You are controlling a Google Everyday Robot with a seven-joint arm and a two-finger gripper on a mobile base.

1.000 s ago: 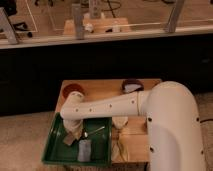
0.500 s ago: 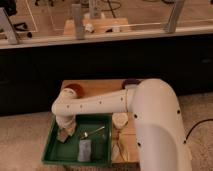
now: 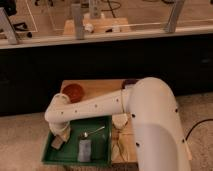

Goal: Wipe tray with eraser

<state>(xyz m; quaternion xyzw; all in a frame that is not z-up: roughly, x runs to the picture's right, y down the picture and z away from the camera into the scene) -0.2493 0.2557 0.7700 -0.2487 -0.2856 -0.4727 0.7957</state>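
Observation:
The dark-green tray (image 3: 75, 161) lies at the lower left on a wooden table. The small grey-brown eraser (image 3: 57, 143) moves with my gripper over the tray's left end. My white arm reaches from the right across the tray's far rim. Its gripper (image 3: 62, 131) hangs down into the tray's left end, just above and against the eraser. Whether it holds the eraser does not show.
A blue-grey pad (image 3: 85, 150) and a metal spoon (image 3: 93, 132) lie in the tray's middle. A red-brown bowl (image 3: 74, 91) stands behind the tray. A white cup (image 3: 120, 120) stands to its right, partly hidden by my arm. A dark counter runs behind the wooden table (image 3: 102, 87).
My arm has swung further left and the gripper has moved to the tray's left end. The eraser now is lower and further left in the tray.

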